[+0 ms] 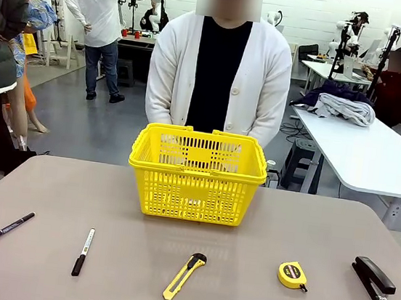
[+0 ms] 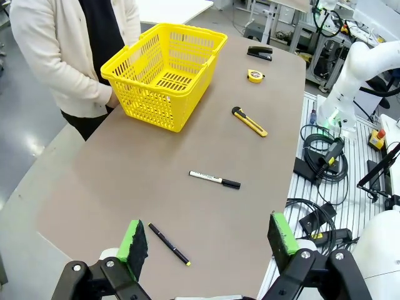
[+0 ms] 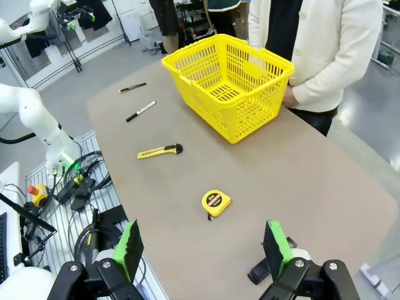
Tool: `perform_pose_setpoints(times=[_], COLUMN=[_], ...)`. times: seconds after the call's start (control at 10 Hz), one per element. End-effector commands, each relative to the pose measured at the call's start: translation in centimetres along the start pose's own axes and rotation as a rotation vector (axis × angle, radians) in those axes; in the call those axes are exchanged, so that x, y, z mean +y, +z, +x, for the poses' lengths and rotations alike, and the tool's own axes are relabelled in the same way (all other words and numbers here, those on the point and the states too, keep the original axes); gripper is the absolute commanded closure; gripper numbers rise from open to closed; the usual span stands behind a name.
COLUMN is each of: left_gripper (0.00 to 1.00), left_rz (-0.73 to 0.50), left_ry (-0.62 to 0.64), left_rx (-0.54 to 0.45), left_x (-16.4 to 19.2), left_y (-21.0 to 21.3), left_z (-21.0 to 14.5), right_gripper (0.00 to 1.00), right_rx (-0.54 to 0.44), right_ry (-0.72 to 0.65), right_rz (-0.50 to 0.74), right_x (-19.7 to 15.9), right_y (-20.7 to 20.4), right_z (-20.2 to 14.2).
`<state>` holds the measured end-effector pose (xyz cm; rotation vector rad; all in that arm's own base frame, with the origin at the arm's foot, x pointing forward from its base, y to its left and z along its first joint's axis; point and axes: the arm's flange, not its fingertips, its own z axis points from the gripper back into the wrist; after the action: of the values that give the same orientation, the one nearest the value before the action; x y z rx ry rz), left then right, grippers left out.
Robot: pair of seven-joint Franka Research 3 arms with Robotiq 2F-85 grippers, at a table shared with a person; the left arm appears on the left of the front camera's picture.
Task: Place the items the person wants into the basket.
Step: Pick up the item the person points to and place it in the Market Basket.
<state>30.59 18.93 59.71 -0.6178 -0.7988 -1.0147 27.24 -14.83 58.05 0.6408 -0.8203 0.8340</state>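
The yellow lattice basket point(image 1: 197, 173) point(image 2: 164, 74) point(image 3: 230, 84) stands empty at the table's far middle, right in front of the person point(image 1: 219, 72) in a white cardigan. Along the near edge lie the black pen with a yellow tip point(image 1: 6, 229) point(image 2: 169, 244) point(image 3: 132, 87), the round yellow tape measure point(image 1: 292, 275) point(image 2: 254, 75) point(image 3: 215, 202) and the black stapler point(image 1: 372, 280) point(image 2: 259, 52) point(image 3: 267, 265). My left gripper point(image 2: 206, 240) hangs open above the pen's end of the table. My right gripper point(image 3: 203, 247) hangs open above the stapler and tape measure. Neither holds anything.
A white marker with a black cap point(image 1: 82, 251) point(image 2: 214, 180) point(image 3: 140, 111) and a yellow-and-black utility knife point(image 1: 185, 275) point(image 2: 249, 121) point(image 3: 160, 150) lie between the pen and the tape measure. Cables and equipment sit beyond the table's near edge. Other people and tables stand far behind.
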Motion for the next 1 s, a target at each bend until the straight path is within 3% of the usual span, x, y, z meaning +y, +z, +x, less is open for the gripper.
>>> perform_pose_setpoints(times=[0.0, 0.9], left_gripper=[0.00, 0.00], left_rz=[-0.005, -0.005], left_ry=[-0.014, -0.014], left_rx=[-0.020, -0.020], left_x=[0.11, 0.11], left_y=[0.18, 0.18], left_z=[-0.18, -0.18], right_gripper=[0.00, 0.00], right_rx=[-0.025, -0.025], right_ry=[0.010, 0.010], right_rz=[0.013, 0.013], right_x=[-0.15, -0.15], right_y=[0.14, 0.14], right_z=[-0.09, -0.09])
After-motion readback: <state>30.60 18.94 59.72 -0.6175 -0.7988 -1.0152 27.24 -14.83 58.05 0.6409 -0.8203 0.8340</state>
